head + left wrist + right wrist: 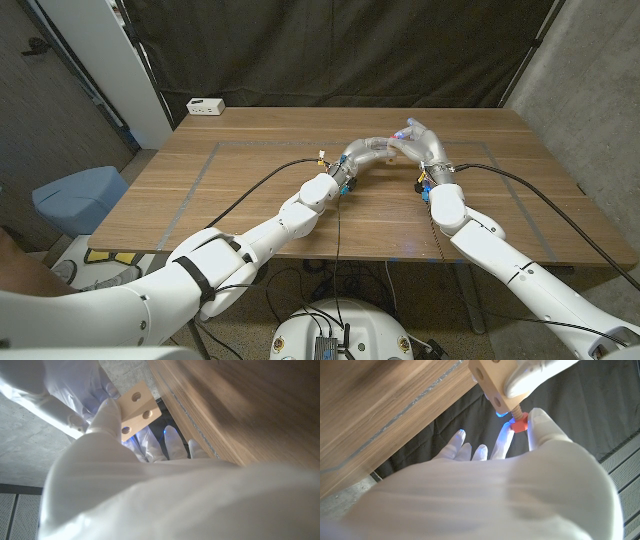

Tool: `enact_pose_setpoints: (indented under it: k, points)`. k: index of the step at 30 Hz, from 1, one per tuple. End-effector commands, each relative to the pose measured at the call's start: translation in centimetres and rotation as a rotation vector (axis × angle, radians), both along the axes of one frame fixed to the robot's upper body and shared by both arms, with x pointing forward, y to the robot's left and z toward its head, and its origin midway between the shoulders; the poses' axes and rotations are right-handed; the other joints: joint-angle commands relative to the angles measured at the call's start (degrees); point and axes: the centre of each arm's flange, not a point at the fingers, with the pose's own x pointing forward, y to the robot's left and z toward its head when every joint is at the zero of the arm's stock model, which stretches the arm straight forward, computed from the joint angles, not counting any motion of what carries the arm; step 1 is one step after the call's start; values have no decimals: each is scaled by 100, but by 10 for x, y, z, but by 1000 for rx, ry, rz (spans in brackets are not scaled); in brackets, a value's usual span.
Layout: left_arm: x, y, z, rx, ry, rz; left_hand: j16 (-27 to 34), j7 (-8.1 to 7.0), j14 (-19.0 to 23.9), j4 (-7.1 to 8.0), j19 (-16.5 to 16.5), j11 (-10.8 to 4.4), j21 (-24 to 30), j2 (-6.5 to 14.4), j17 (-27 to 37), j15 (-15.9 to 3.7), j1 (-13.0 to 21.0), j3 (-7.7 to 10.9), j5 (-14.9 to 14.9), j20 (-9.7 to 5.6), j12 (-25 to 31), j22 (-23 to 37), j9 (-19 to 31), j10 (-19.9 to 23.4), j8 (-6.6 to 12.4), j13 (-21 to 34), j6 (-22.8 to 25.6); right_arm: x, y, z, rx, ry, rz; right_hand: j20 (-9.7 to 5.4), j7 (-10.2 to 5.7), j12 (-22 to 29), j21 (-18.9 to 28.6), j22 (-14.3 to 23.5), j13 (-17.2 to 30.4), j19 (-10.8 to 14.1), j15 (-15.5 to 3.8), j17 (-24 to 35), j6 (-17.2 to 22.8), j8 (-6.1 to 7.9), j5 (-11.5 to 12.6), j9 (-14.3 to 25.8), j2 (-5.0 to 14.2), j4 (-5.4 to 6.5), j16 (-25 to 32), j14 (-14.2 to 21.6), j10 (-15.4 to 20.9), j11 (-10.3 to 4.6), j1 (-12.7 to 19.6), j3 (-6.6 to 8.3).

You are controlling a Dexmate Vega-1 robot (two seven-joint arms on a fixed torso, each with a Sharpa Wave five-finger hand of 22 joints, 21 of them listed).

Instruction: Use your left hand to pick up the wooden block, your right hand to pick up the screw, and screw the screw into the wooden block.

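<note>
Over the far middle of the table, my left hand (pixel 366 154) and right hand (pixel 421 146) meet in the air. The left hand (pixel 150 490) holds a pale wooden block (pixel 136 410) with several round holes in its face. In the right wrist view a finger of the left hand (pixel 532 375) lies over the block (pixel 490 380). A red-headed screw (pixel 519 425) has its threaded shaft in the block's top side. My right hand (pixel 495 490) pinches the red head between thumb and finger. A blue glow shows at the fingertips.
The wooden table (pixel 250 200) has grey tape lines. A white socket box (pixel 205 106) sits at its far left corner. A blue bin (pixel 80 195) stands on the floor left of the table. Black cables trail from both wrists across the tabletop.
</note>
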Motion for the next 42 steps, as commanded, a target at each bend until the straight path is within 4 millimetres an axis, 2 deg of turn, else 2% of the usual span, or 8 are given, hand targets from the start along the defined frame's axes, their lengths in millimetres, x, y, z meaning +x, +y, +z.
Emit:
enact_pose_setpoints:
  k: [1, 26, 42]
  points:
    - [0, -1, 0, -2, 1, -1, -11, 190, 45, 30, 45, -47, 24, 392, 17, -606, -152, 3, 27, 22, 48, 17, 64, 104, 43, 427, 469, 0, 0, -1, -4, 5, 6, -143, -26, -1, -10, 13, 25, -1, -217, 23, -64, -46, 23, -14, -25, 30, -21, -32, -19, 22, -59, -14]
    - [-4, -2, -1, -4, 2, 2, -14, 199, 58, 29, 69, -48, 29, 401, 16, -614, -149, 9, 33, 20, 39, 18, 64, 108, 32, 432, 454, -3, -1, -3, -19, 13, 18, -114, 12, -32, -23, 16, 28, -82, -154, 27, -243, -144, 1, -147, -130, 45, -47, -105, -172, 111, -195, -61]
    - [-5, -3, -2, -9, 3, 1, -14, 216, 70, 27, 73, -48, 29, 399, 14, -613, -148, 9, 35, 21, 35, 18, 65, 111, 31, 434, 459, -5, -2, -3, -33, 14, 35, -46, 27, -53, -32, 20, 33, -210, -62, 31, -566, -295, -42, -254, -205, 90, -88, -260, -380, 170, -417, -144]
